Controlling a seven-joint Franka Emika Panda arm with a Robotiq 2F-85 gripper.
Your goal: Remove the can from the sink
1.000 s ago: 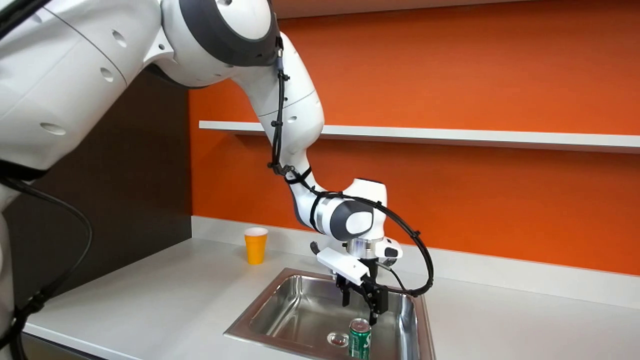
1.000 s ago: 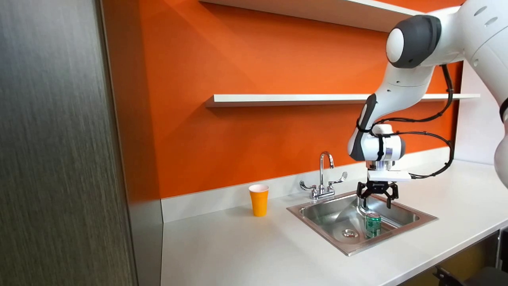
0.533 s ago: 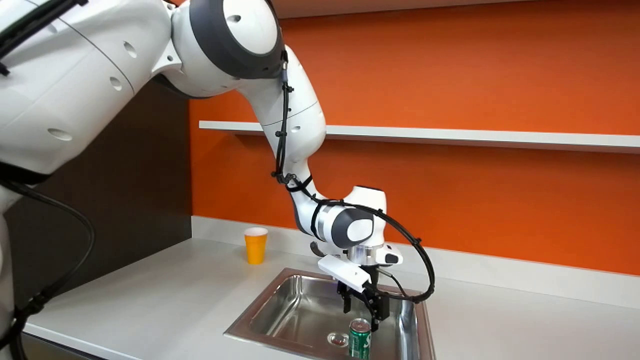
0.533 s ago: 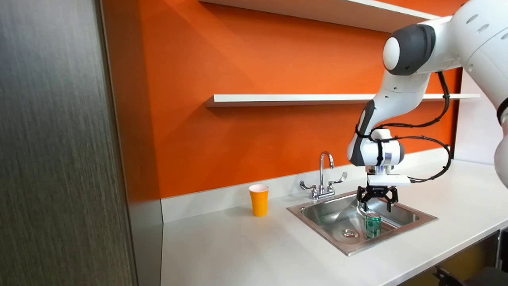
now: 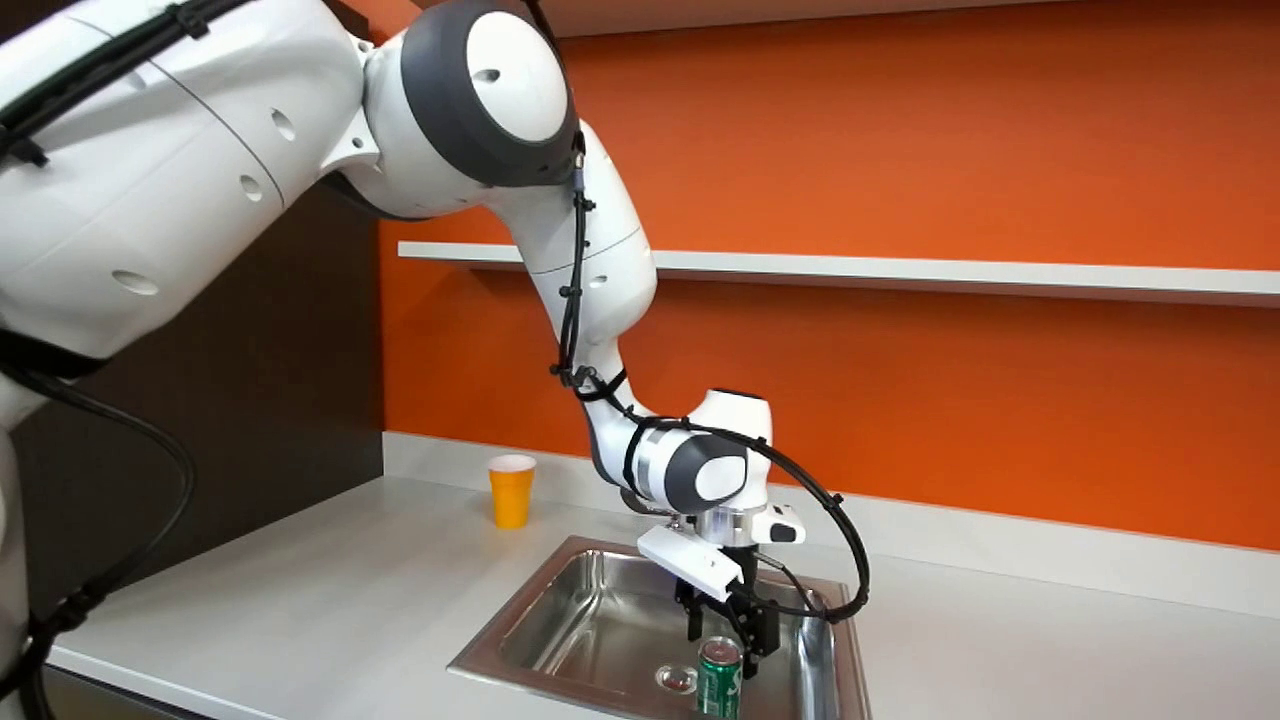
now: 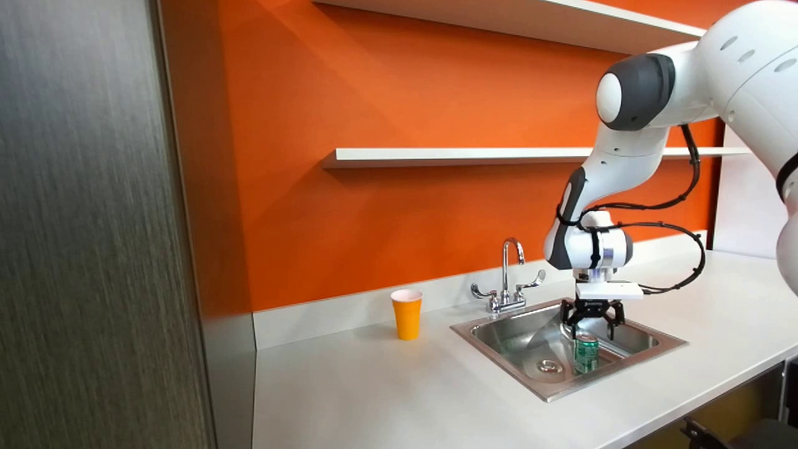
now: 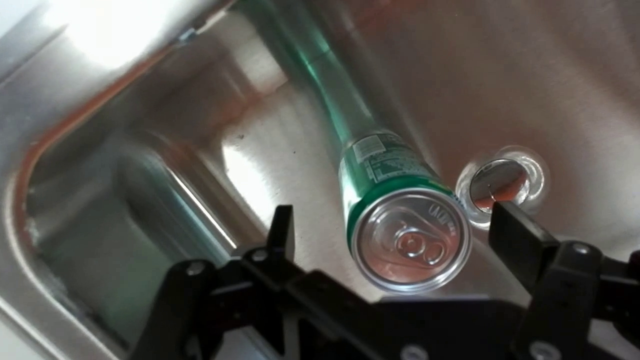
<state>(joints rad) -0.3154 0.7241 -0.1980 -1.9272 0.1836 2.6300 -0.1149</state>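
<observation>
Wrist view | end effector: spread apart, the green can showing between its tips (a gap on each side) | can: upright on the floor of the sink, beside the drain | both exterior views: orange-yellow cup upright on the table.
</observation>
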